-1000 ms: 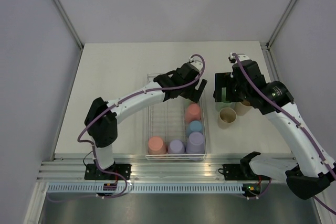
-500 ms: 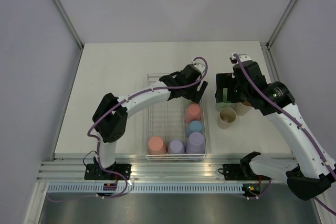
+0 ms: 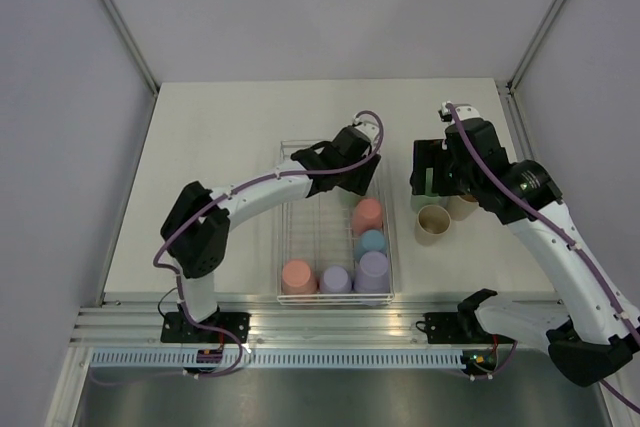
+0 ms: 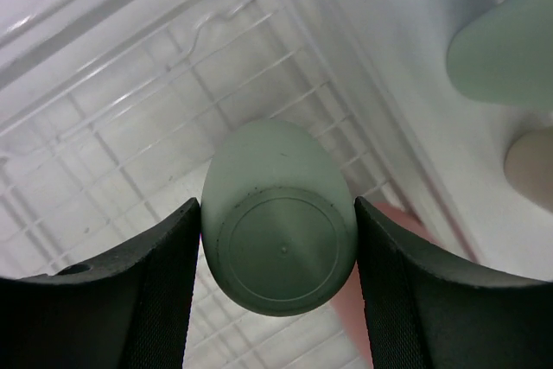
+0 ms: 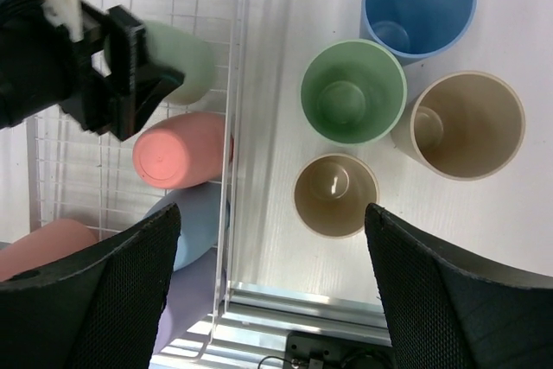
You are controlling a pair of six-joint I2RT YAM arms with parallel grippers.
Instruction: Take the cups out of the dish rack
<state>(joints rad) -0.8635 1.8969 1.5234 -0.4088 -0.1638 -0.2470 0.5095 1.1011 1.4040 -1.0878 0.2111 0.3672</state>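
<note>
Rack (image 4: 104, 118): my left tool (image 4: 277, 252) at far right end, closed on sides of green cup (image 4: 278, 205), base toward camera, pink cup (image 5: 177, 151) adjacent. My right tool (image 5: 272, 287) spread wide, empty, above four upright cups (image 5: 352, 91) on table (image 5: 285, 6) beside rack.

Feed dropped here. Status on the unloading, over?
Left gripper shut on green cup at dish rack. Right gripper open, empty. Nothing blocking.

High rear overhead view, wrist views looking down close, all sharing dish rack (image 3: 312, 235)
</note>
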